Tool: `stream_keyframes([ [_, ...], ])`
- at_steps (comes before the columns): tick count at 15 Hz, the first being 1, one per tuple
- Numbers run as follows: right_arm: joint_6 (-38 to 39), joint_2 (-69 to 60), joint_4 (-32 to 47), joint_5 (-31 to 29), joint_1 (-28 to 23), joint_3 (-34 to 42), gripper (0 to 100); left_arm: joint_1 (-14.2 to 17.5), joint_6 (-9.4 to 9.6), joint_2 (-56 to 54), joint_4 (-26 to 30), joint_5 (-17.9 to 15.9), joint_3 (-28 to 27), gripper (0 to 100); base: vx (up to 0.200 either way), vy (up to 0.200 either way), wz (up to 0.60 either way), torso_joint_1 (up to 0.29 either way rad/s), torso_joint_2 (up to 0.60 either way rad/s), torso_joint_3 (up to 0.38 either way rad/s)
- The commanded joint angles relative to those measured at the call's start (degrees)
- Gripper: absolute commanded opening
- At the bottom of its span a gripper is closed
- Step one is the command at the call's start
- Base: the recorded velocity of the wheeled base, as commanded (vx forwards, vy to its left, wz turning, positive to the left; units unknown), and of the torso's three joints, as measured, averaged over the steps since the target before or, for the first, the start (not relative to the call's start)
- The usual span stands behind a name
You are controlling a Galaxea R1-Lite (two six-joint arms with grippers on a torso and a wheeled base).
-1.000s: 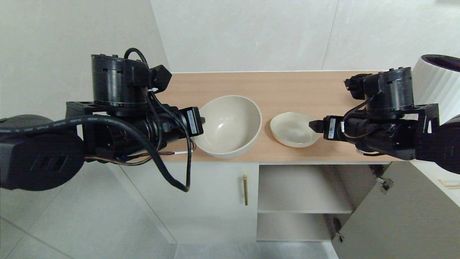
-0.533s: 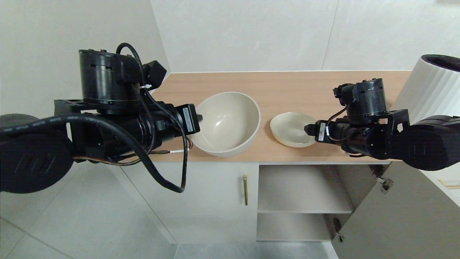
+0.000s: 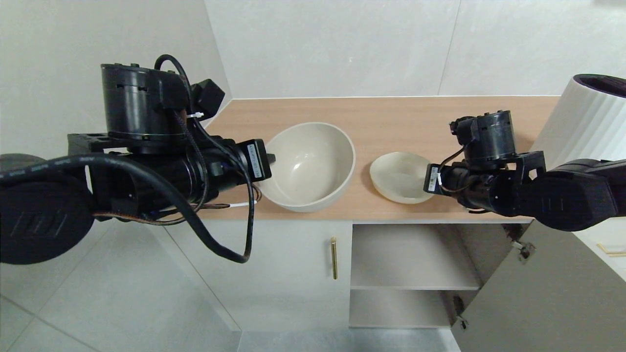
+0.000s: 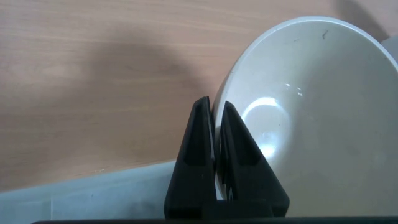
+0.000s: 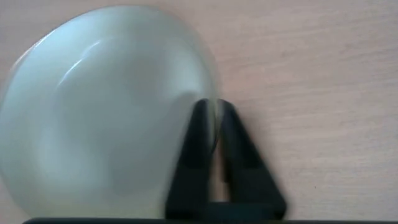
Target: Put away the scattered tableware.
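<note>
We find the large bowl [image 3: 308, 166] on the table [image 3: 391, 117], near its front edge. The small dish [image 3: 398, 177] lies just beside it on the robot's right, not touching it. In the head view the arms themselves largely cover both grips. The left wrist view settles the first: the left claw [image 4: 214, 109] is clamped on the bowl's near rim, one finger inside and one outside. The bowl's far side is cut off there. The right wrist view shows the right claw [image 5: 212, 111] pinched on the dish's rim likewise. We cannot tell whether either vessel sits flat or is tipped. An open cupboard [image 3: 411, 264] stands below the table. A white ribbed vessel [image 3: 582, 127] is cut off at the right edge.
</note>
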Motion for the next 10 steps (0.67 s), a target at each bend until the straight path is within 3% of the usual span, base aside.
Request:
stream_keyframes([
  [1,0.8,-1.3,-0.2,0.2,0.0,0.0,0,0.0,-0.03,-0.7,-0.1,-0.1,-0.1,0,0.0,0.0,0.0,0.0,0.0,0.0],
  [6,1.7,-10.2,1.3,3.2,0.0,2.1,0,0.0,-0.11,-3.5,0.3,-0.2,2.9,0,0.0,0.0,0.0,0.0,0.0,0.0],
  [10,1.7,-21.3,11.8,14.4,0.0,7.6,0,-0.7,0.06,-7.6,0.5,-0.2,7.7,0,0.0,0.0,0.0,0.0,0.0,0.0],
])
